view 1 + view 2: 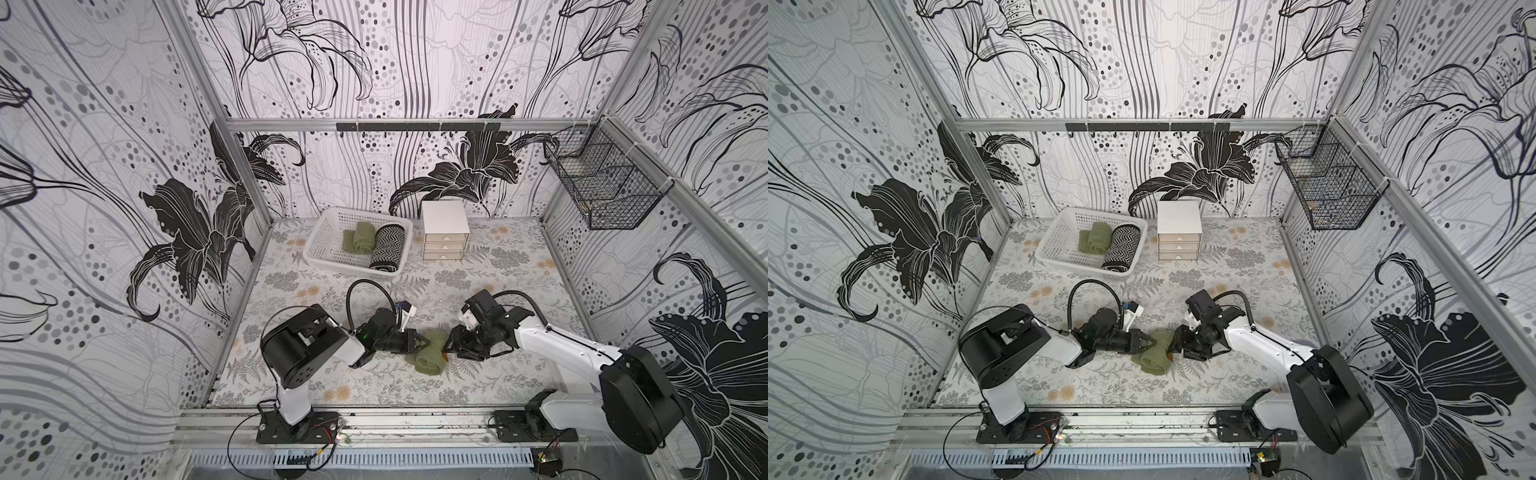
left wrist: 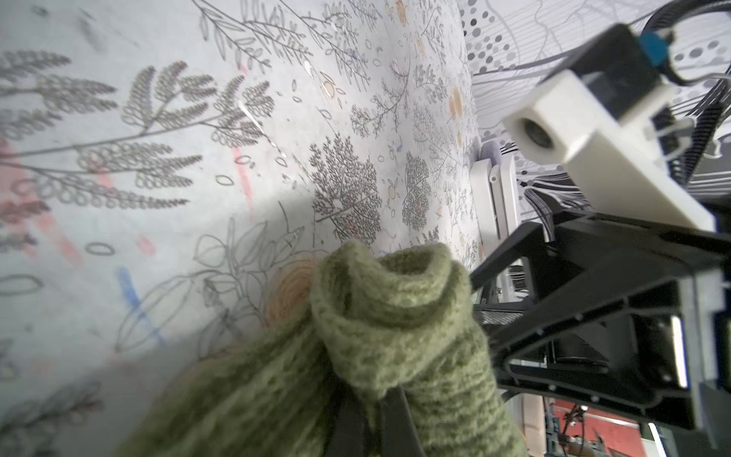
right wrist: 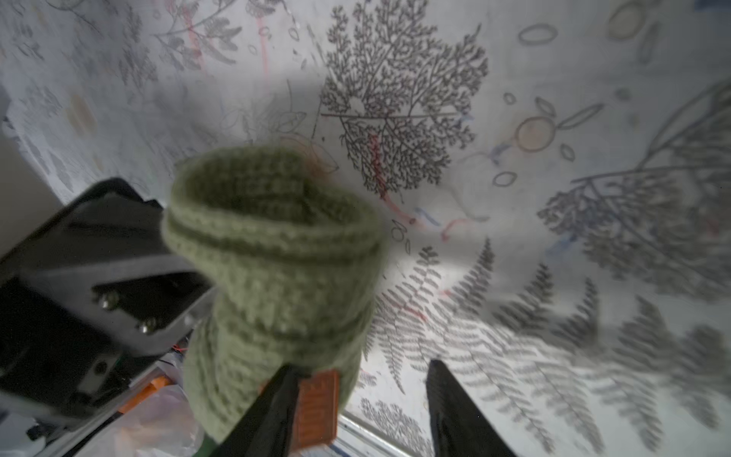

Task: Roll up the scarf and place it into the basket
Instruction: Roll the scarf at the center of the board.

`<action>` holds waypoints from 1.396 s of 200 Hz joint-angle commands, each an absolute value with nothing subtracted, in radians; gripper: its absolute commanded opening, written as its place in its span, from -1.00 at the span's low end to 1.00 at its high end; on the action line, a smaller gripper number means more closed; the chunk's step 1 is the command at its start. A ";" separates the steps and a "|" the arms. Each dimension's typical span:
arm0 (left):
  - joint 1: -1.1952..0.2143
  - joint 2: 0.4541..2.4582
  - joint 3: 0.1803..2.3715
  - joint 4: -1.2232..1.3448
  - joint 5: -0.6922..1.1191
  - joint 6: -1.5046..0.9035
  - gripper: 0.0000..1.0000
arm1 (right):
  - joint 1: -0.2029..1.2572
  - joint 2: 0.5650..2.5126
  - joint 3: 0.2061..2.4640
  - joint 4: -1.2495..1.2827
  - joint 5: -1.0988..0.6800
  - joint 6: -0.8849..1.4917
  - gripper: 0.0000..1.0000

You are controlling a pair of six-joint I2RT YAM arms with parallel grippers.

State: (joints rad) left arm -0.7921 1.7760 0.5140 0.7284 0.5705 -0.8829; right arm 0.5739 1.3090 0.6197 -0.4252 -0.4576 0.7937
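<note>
The left end effector [image 2: 372, 411] is clenched on one end of the rolled olive-green knitted scarf [image 1: 428, 357]; the right end effector [image 3: 362, 368] stands released, one finger against the roll's brown tag [image 3: 316, 407], the other clear; the roll sits low over the floral-printed bench [image 1: 498, 291], well apart from the shallow white perforated plastic basket [image 1: 322, 237]; soft, light and springy, it probably unrolls unless pinched across all its layers.
</note>
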 commanded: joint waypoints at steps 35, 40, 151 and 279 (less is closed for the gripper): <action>-0.851 1.719 0.478 0.560 0.415 -0.728 -1.00 | 0.584 1.362 0.447 0.063 -0.547 1.081 0.14; -0.853 1.719 0.475 0.559 0.409 -0.726 -1.00 | 0.592 1.371 0.438 0.091 -0.550 1.096 0.14; -0.873 1.768 0.486 0.601 0.398 -0.708 -1.00 | 0.700 1.568 0.428 0.456 -0.601 1.244 -0.92; -0.712 1.487 0.460 0.486 0.475 -0.706 0.98 | 0.723 1.450 0.850 -0.716 -0.168 0.697 -1.00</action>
State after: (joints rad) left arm -0.7113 1.4784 0.4534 0.4049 0.3729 -0.6922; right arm 0.7139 1.4178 0.7933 -0.5003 -0.2802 0.8043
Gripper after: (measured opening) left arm 0.992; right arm 0.089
